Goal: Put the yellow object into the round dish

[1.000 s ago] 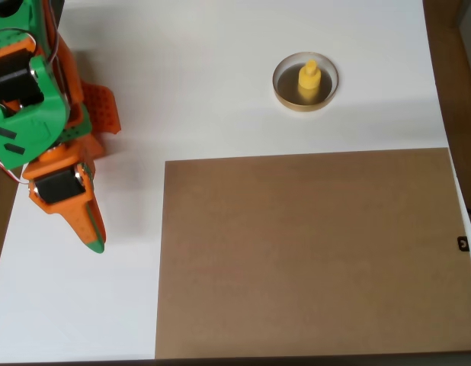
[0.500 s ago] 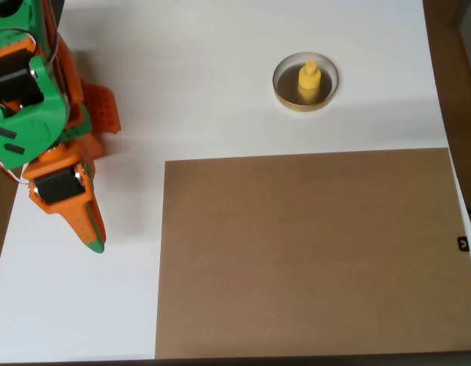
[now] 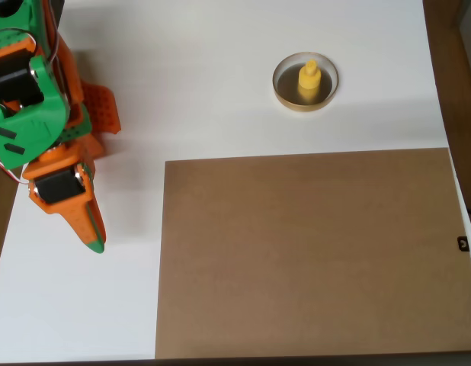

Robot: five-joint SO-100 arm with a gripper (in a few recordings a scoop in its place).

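The yellow object (image 3: 309,79) stands upright inside the round dish (image 3: 283,93), which sits on the white table at the upper right of the overhead view. My orange gripper (image 3: 95,242) with its green tip is far away at the left edge, pointing down the picture. Its fingers form a single closed point with nothing between them.
A large brown board (image 3: 312,252) covers the lower right of the white table (image 3: 197,76). The green and orange arm body (image 3: 30,99) fills the upper left corner. A darker wooden surface (image 3: 460,76) borders the table on the right.
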